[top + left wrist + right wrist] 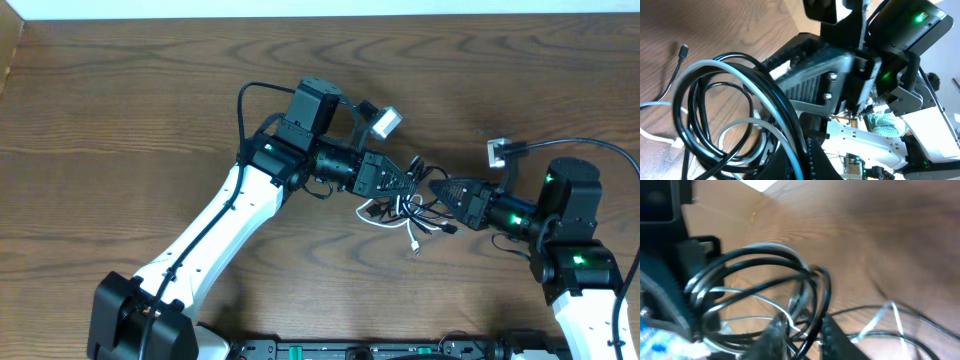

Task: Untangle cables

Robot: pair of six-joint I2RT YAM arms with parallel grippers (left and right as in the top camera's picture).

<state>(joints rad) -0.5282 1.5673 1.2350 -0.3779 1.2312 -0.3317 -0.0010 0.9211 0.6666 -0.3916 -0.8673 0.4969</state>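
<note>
The left jaws are shut and the right jaws are closing. From overhead, the left gripper (403, 178) and the right gripper (438, 187) meet nearly tip to tip. Just below them above the brown wood-grain table (150, 100) the knot hangs from the left gripper. In it, the thin black cable (432, 212) and the thin white cable (376, 216) are bunched together, with a white end trailing toward the near edge.

The left wrist view shows what overhead does not: glossy black loops wound with white strands, and a small black plug (684, 50) hanging apart above the wood. The blurred right wrist view shows black coils running down between two fingertips (836, 335) — possibly pinched.
</note>
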